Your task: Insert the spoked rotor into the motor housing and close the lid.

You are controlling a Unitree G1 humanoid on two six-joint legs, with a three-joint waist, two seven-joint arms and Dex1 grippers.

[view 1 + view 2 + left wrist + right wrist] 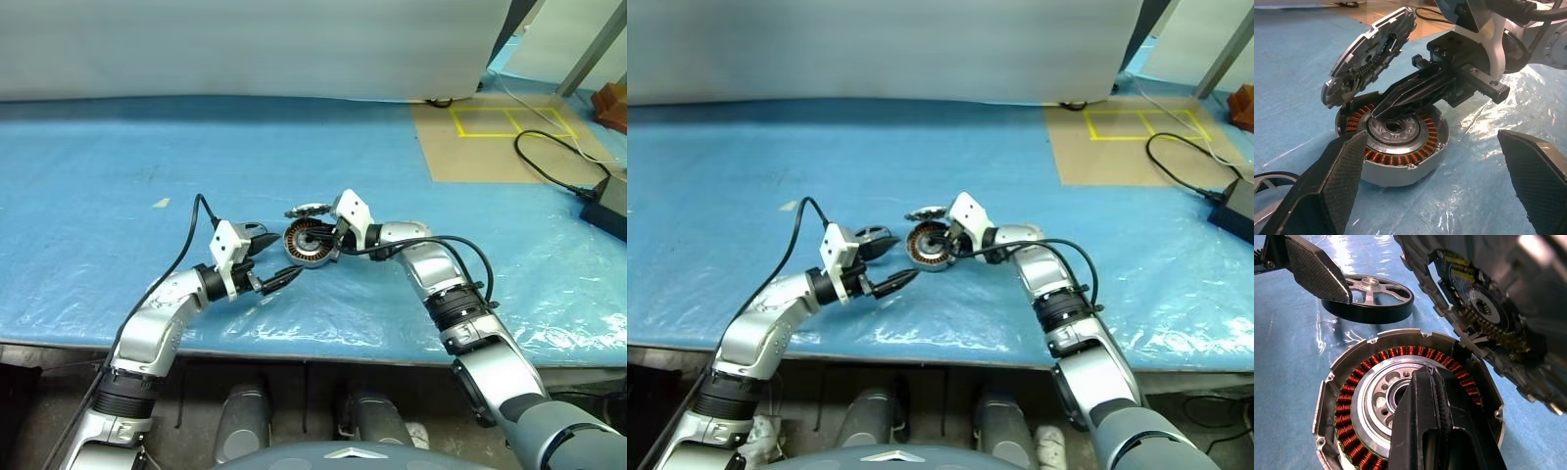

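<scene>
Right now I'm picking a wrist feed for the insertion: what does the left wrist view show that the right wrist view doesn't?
Left wrist view: both fingers of the open left gripper, spread wide. Right wrist view: the spoked rotor whole, lying flat on the sheet. Both: the motor housing, the lid tilted up at its edge, and the shut right gripper over its hub.
</scene>
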